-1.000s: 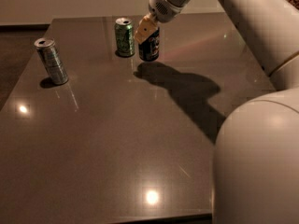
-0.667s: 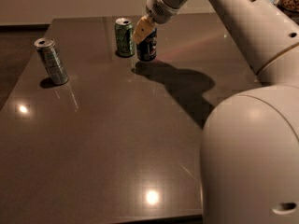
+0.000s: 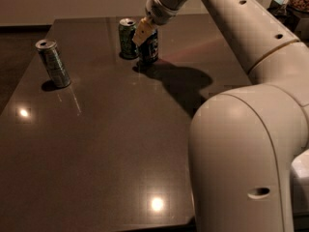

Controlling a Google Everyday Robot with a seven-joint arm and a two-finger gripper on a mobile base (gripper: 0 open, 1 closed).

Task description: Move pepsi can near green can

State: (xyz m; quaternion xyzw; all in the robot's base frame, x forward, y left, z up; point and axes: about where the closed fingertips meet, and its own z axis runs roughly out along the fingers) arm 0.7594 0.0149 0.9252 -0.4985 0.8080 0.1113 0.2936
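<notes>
Up at the far end of the dark, glossy tabletop (image 3: 111,144), the pepsi can (image 3: 151,51) stands upright just to the right of the green can (image 3: 127,37). The two are so close that I cannot tell whether their sides touch. The pepsi can reads as deep navy, almost black in the dim light, with a few small pale marks on the side that faces the camera. Its silver top is mostly hidden by the hand (image 3: 146,31).

The hand comes down at a slant from the upper right and is letting go of the pepsi can around its upper part. One pale yellowish finger (image 3: 141,32) lies over the can's top left edge, on the side toward the green can. The white arm (image 3: 241,28) stretches back from there to the big rounded body in the right foreground, and it throws a broad shadow on the tabletop right of the pepsi can.

The green can is dark green with paler markings, and its silver top shows. A silver-grey can (image 3: 53,64) stands well apart near the left edge, leaning slightly.
</notes>
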